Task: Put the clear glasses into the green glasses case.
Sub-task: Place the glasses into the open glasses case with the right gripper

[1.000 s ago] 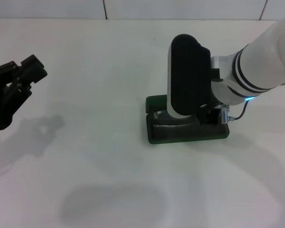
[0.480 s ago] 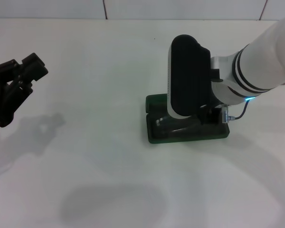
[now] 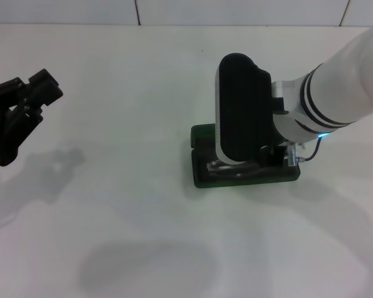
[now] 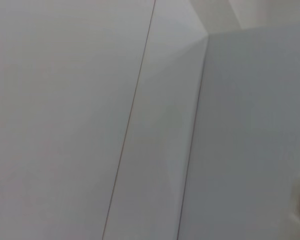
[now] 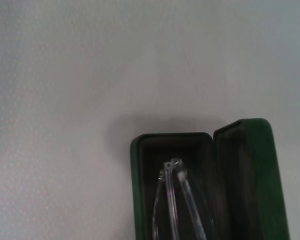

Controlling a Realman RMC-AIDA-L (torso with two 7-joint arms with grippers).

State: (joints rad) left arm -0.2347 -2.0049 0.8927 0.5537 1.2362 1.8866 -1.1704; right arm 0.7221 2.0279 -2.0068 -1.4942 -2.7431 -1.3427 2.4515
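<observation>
The green glasses case [image 3: 248, 179] lies open on the white table, right of centre, its lid [image 5: 250, 175] folded back. My right arm's black wrist [image 3: 239, 108] hovers directly over it and hides the right gripper. The clear glasses [image 5: 172, 200] hang from that gripper, folded and on edge, inside the case's dark tray [image 5: 137, 190]. A bit of the clear frame [image 3: 214, 166] peeks out below the wrist in the head view. My left gripper [image 3: 28, 87] is parked at the far left, nearly closed and empty.
Bare white tabletop surrounds the case. A tiled wall line runs along the table's far edge [image 3: 137, 23]. The left wrist view shows only white surfaces.
The right wrist has shifted slightly left. The left arm has not moved.
</observation>
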